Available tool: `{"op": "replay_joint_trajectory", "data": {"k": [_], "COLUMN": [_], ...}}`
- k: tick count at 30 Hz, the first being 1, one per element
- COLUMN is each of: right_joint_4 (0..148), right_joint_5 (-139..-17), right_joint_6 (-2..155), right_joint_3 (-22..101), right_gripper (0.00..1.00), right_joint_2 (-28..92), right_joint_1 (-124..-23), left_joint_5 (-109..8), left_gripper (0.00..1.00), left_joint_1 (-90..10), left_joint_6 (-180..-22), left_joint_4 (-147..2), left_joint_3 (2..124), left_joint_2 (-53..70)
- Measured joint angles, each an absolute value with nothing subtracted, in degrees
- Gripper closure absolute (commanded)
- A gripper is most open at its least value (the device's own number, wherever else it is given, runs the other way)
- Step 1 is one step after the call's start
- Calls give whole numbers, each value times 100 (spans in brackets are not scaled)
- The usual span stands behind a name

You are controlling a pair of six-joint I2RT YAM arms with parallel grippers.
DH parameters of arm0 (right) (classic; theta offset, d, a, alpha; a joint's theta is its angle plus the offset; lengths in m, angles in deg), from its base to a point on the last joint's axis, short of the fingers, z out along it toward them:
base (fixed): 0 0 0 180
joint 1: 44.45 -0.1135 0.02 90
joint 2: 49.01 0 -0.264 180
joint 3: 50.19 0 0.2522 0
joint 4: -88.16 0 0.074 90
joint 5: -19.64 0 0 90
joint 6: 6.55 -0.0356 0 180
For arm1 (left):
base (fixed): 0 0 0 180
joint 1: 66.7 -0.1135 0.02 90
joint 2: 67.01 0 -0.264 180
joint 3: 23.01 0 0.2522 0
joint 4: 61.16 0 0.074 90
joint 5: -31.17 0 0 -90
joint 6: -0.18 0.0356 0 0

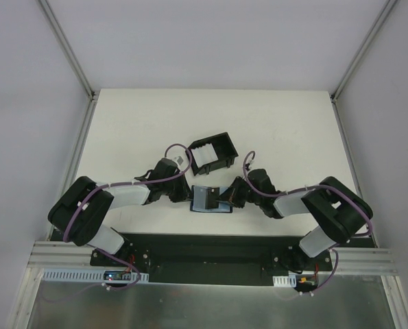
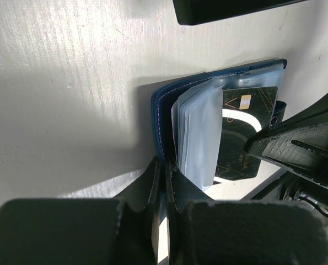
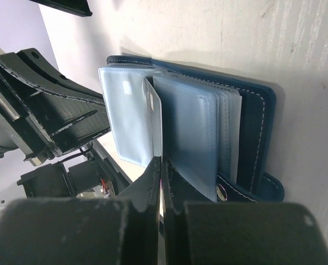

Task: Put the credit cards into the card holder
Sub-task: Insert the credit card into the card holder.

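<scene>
card holder (image 1: 205, 199) open, left tool (image 2: 165, 165) tight on it, right tool (image 3: 162, 163) tight on credit card (image 2: 246, 124)

Lower left of the top view, the left arm (image 1: 87, 209) had bulky black joints and a pale grey link; the right arm (image 1: 334, 212), lower right, matched it. Purple cables (image 1: 177, 145) looped along both.

one card holder (image 1: 205, 199), one black tray (image 1: 227, 152)
</scene>
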State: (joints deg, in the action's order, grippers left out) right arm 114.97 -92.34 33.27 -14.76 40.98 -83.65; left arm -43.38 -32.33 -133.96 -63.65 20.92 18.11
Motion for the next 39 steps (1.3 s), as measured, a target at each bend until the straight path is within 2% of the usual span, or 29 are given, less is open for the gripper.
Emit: {"op": "replay_joint_trajectory", "data": {"k": [14, 18, 20, 26, 32, 39], "right_joint_4": [11047, 10855, 10776, 10201, 8973, 8490], "right_joint_5": [-9435, -9328, -9266, -8945, -8383, -8265], "right_joint_6": [3369, 3421, 3461, 3732, 4370, 4669], "right_joint_3": [-956, -694, -652, -635, -294, 174], "right_gripper": [98, 89, 78, 60, 57, 57], "right_joint_2": [4479, 4594, 4592, 4229, 3532, 3792], "right_joint_1": [-8459, -8649, -8695, -8798, -8857, -8962], "left_joint_5": [-4338, -4338, -4338, -4338, -4338, -4338], "left_gripper": [100, 100, 100, 100, 100, 100], "left_joint_1": [-3233, -3233, -3233, -3231, -3231, -3231], "left_joint_6": [-13393, -13391, -13389, -13391, -13391, -13385], "left_joint_4": [-6374, -6385, -6385, -6372, -6372, -6374], "left_joint_3": [2097, 2103, 2103, 2101, 2101, 2101], "left_joint_2": [1811, 1811, 1811, 1811, 1809, 1803]}}
